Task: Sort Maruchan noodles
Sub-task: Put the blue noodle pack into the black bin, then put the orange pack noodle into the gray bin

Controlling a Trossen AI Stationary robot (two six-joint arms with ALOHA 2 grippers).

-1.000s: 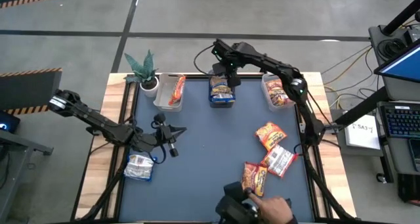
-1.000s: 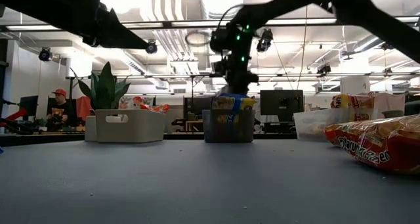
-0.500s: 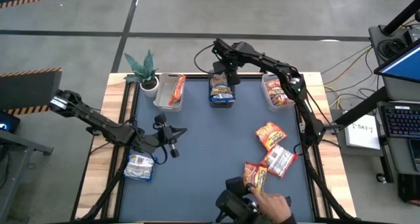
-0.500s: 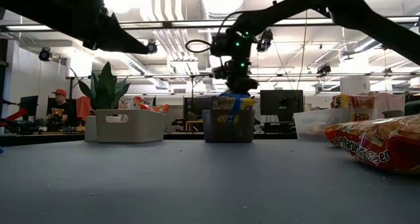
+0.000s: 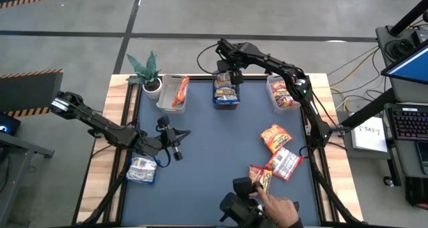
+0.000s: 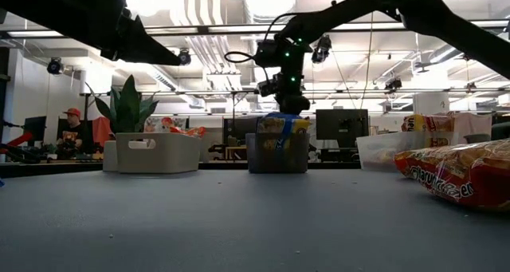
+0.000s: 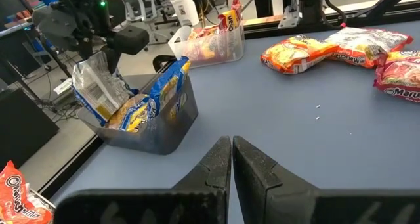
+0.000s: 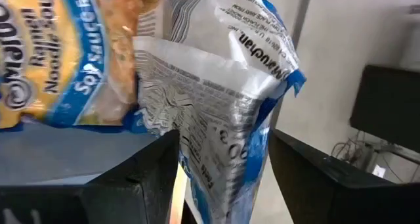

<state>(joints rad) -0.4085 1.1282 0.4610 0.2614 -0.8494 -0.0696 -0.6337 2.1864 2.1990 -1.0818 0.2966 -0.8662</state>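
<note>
My right gripper (image 5: 227, 75) hangs over the middle dark grey bin (image 5: 226, 99) at the table's far edge, open. Its fingers stand on either side of a silvery-white and blue Maruchan packet (image 8: 220, 112). That packet stands on edge in the bin beside blue-yellow packets (image 7: 141, 109). My left gripper (image 7: 231, 142) waits shut at mid-left above the table and holds nothing. Three red and orange packets (image 5: 275, 138) lie flat at the right. A blue-white packet (image 5: 142, 169) lies at the table's left edge. My right gripper comes slanting down from above onto the upper end (image 8: 216, 66) of the silvery packet, one finger (image 8: 141, 184) at each flat side. A thin gap shows beside that finger. Whether the other finger touches the packet I cannot tell. The packet stands upright in the bin.
A left bin (image 5: 174, 93) holds an orange packet and a right bin (image 5: 281, 93) holds red ones. A potted plant (image 5: 146, 71) stands at the far left corner. A person's hand (image 5: 274, 204) holds a black device over a packet at the near edge.
My right gripper has turned a little about its wrist above the middle bin and stayed over the same spot. At the near edge, the person's hand has moved farther over the orange-red packet.
</note>
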